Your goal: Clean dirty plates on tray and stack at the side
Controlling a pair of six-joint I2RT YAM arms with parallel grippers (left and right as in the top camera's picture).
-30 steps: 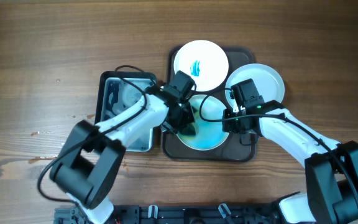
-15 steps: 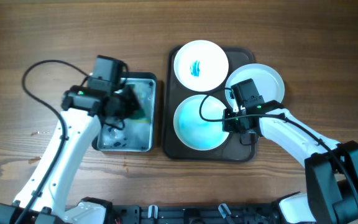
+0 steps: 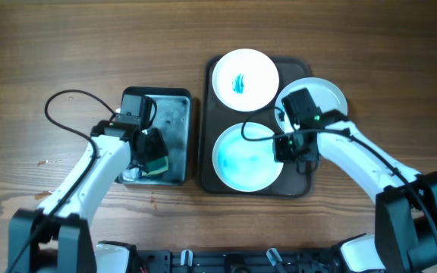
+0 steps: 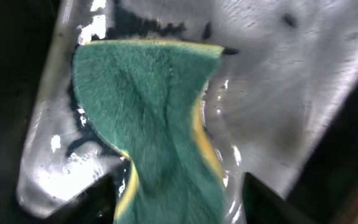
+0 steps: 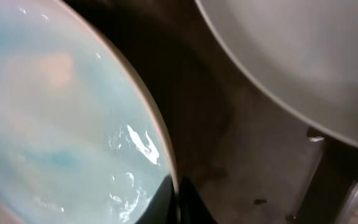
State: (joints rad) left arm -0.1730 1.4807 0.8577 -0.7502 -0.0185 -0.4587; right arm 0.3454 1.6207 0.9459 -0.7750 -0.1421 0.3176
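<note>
Rinse step, I'd say: left gripper (image 3: pixel 152 152) letting go of green-and-yellow sponge (image 4: pixel 154 137), dipped in metal water basin (image 3: pixel 174 114). Right gripper (image 3: pixel 290 145) pinches the rim of the blue-smeared white plate (image 3: pixel 245 158) on the dark tray (image 3: pixel 205 114). Next: carry that plate over to the basin.

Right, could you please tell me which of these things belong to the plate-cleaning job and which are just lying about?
Job: green sponge in the pan; metal pan; dark tray; blue-smeared plate held by the right pincer; blue-marked plate; white plate.
Lying about: wooden table; black arm cable.
</note>
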